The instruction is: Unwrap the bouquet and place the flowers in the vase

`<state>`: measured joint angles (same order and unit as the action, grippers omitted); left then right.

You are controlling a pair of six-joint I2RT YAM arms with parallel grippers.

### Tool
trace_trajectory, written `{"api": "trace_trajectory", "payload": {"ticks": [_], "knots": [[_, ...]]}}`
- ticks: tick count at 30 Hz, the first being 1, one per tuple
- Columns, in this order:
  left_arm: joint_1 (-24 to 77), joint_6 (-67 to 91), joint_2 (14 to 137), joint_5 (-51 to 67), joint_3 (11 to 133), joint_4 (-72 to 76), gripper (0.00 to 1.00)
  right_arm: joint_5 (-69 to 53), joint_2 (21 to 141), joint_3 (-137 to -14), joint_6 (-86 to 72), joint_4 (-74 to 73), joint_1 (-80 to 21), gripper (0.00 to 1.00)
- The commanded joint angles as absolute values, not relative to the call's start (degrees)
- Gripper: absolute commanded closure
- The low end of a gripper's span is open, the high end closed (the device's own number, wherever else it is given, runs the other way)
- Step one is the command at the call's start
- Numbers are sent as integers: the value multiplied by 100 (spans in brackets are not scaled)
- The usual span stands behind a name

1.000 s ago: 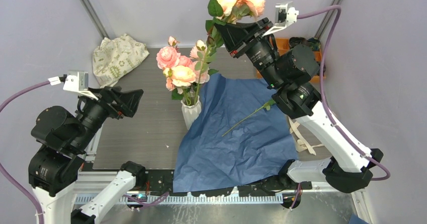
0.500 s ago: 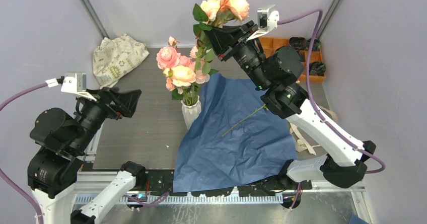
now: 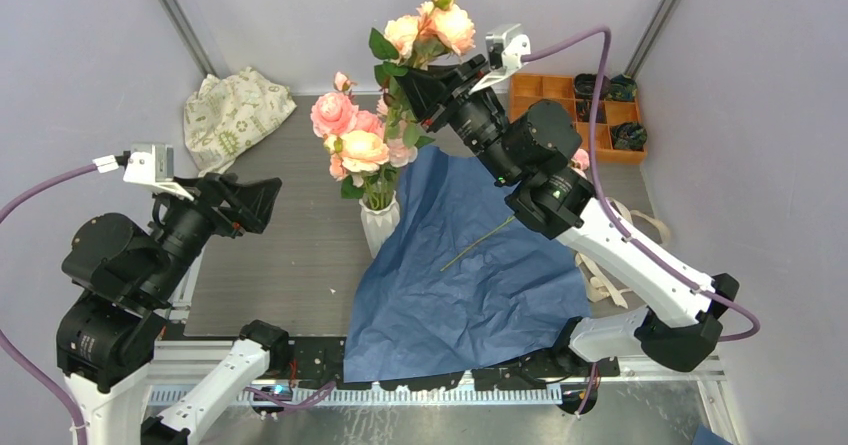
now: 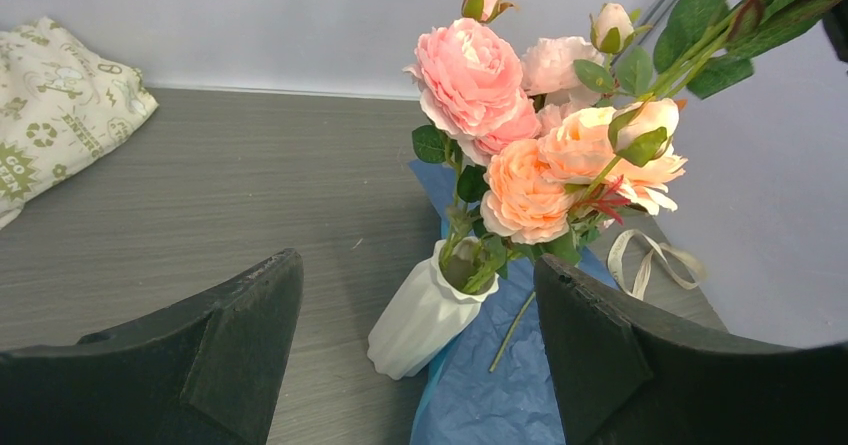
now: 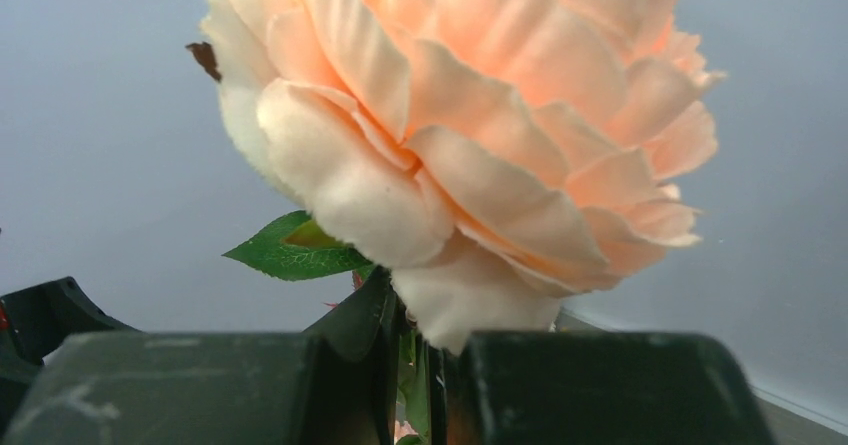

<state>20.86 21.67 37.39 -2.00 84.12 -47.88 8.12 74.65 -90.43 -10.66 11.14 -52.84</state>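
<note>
Peach petals fill my right wrist view. My right gripper is clamped on the thin green stem just under the held rose, jaws nearly together with only that stem between them.

In the past second this arm has swung toward 9 o'clock. It was hanging over the far edge of the blue wrapping paper, in front of the orange tray at 2 o'clock. Now the tray shows uncovered, and the spray stands at about 12 to 1 o'clock of the vase, high above it. Its leaves overlap the flowers already standing in the mouth. I cannot tell whether the foot of my stem has reached the mouth, because the blooms hide it.

The vase itself has not moved. It stands near the middle of the table at the paper's 10 o'clock edge. From my left wrist it looks tilted, though that may be the camera's angle.

My left gripper has kept still at 9 o'clock of the vase, jaws wide apart and empty, aimed at it.

I judge the unwrapping done, since the paper lies flat and open. The move has taken me most of the way to the vase, and what is left is to lower this stem in among the others. One more loose stem lies on the paper at 4 o'clock of the vase, so another fetch should follow. The crowded mouth is the risk, as a push there could tip the vase.
</note>
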Motion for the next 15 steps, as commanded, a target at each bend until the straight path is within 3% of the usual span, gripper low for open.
{"api": "trace_trajectory", "payload": {"ticks": [1,15], "knots": [[2064,2113,3761,-221,8394,-4574,15,872,7305,-8875,-1030,1433,-5343,99],[2063,2128,3745,-255,8358,-4579,15,791,7239,-8527,-1205,1248,-5447,99]]}}
